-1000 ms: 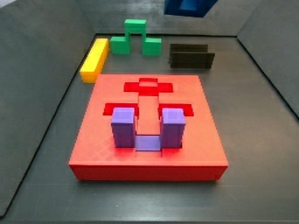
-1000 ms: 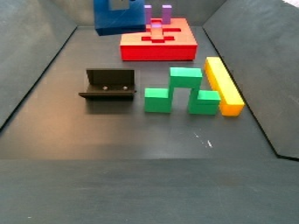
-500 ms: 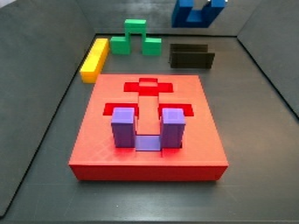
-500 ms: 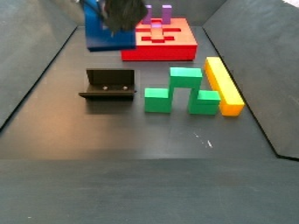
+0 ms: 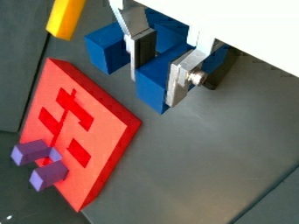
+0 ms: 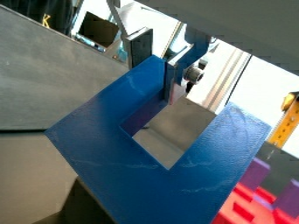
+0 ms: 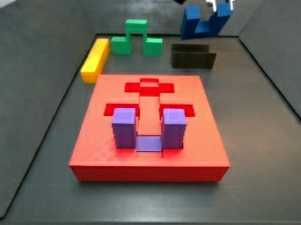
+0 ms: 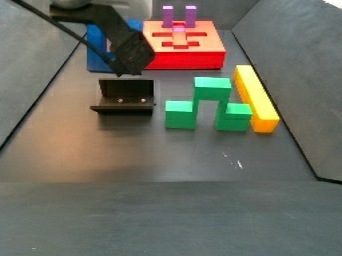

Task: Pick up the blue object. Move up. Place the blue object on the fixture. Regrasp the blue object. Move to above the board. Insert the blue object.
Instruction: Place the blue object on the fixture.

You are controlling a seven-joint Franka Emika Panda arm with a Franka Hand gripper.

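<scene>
- The gripper (image 5: 163, 54) is up in the air, and its flat silver fingers (image 5: 179, 77) are clamped on one prong of the blue object (image 5: 140, 57).
- In a side view the blue object (image 7: 203, 19) hangs at the top right of the picture, just above the fixture (image 7: 193, 57) and not touching it.
- In a side view the gripper (image 8: 123, 47) shows at the upper left, with the blue object (image 8: 94, 45) behind it and the fixture (image 8: 124, 98) right below, near the middle left.
- So I think the next move is straight down, to set the blue object on the fixture.
- The blue object is smooth, hard plastic shaped like a U, with two prongs and a bar that joins them.
- The fixture is small, black and open on top.
- The board (image 7: 150, 132) is a big, flat, red slab with cut-out shapes. It sits in the middle of the picture, well apart from the fixture.
- A purple U-shaped block (image 7: 148, 129) already stands in the board.
- A green block (image 7: 135, 38) and a yellow bar (image 7: 95, 59) lie on the dark desk (image 7: 259, 158).
</scene>
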